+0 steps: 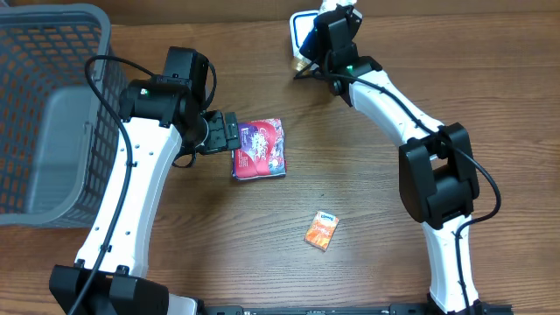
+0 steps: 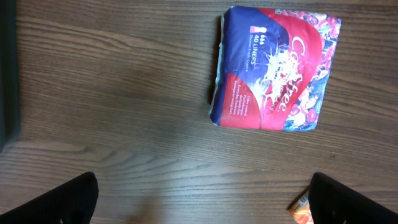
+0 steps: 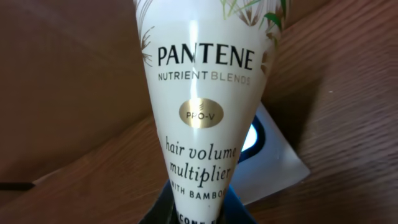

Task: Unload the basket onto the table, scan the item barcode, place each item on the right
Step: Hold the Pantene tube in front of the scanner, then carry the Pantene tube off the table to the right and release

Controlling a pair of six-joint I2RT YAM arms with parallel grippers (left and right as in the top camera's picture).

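- right claw (image 1: 337, 35) clenched on the Pantene tube (image 3: 202, 106); the tube sticks out straight ahead of the claw, front label facing the wrist camera
- scanner (image 3: 273, 162) sits just beyond and under the tube, blue light on; the tube is in front of its window, can't tell if they touch
- barcode not visible in any view; judging by the label side showing, it's probably on the far face, toward the scanner
- left claw (image 1: 229, 133) released, jaws wide, holding nothing
- liner pack (image 2: 273, 68) lies flat on the table (image 1: 367, 227), ahead of the left claw and off to one side, not between the fingers
- orange packet (image 1: 321, 231) lies well apart from both claws, past the liner pack from the left claw
- basket (image 1: 52, 105) is behind the left claw, across the arm from the pack
- progress: pickup done, item presented at the scanner, so mid-to-late in the scan step
- left to do: get the barcode read (may need a twist of the tube), then set the tube down
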